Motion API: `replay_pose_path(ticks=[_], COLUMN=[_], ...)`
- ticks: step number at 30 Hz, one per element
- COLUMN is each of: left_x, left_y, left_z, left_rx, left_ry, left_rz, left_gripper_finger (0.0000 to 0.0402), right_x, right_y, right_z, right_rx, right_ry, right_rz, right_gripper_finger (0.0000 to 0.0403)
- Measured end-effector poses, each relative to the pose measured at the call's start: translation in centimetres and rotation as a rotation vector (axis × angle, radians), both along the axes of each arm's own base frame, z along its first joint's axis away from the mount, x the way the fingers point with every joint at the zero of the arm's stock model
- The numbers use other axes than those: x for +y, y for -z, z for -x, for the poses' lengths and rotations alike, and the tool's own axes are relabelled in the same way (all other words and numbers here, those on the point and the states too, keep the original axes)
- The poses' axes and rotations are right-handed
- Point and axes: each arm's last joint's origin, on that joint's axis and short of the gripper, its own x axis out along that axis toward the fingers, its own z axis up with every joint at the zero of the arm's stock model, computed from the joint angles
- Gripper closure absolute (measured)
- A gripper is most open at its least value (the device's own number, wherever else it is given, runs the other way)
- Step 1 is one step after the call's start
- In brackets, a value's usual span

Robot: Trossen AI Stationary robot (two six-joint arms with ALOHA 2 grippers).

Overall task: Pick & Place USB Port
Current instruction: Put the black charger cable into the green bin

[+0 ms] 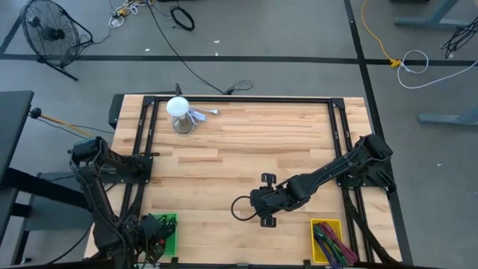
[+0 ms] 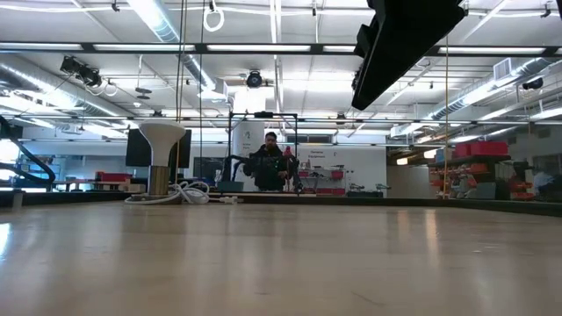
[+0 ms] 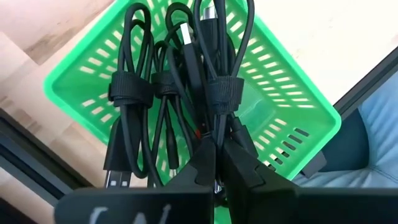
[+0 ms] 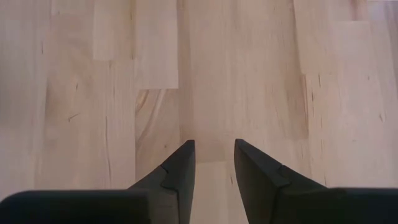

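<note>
Bright room, long ceiling lights [image 2: 167, 22] up top. My table [image 1: 239, 149] is evenly lit w/ soft shadows. Low view: near wood is blurry & shiny. My left fingers [image 3: 239, 168] look dark, fuzzy.

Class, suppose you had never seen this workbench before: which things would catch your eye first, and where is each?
The bright green basket at the table's near left corner stands out, stuffed with bundled black cables; the left claw sits right over it, pinched shut. Mid-table, the right claw hovers open above bare wood, with a loose black cable loop beside that arm. A yellow bin sits at the near right corner, and a white-topped stand at the far left.
</note>
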Motion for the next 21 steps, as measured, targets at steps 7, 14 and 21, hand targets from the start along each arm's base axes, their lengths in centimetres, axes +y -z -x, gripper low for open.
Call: replay_pose_path(ticks=[7, 14, 21], left_x=[-0.08, -0.34, -0.24], left_y=[0.00, -0.03, -0.05], left_z=[0.03, 0.02, -0.09], left_rx=[0.007, 0.014, -0.026], left_ry=[-0.001, 0.057, 0.064], left_rz=[0.010, 0.024, 0.000], left_gripper_finger=[0.0378, 0.0320, 0.0302], right_x=[0.00, 0.00, 0.00], right_y=[0.00, 0.00, 0.00], right_z=[0.00, 0.00, 0.00], right_rx=[0.000, 0.000, 0.000], right_ry=[0.000, 0.000, 0.000], right_rz=[0.000, 0.000, 0.000], right_gripper_finger=[0.0292, 0.0292, 0.0292])
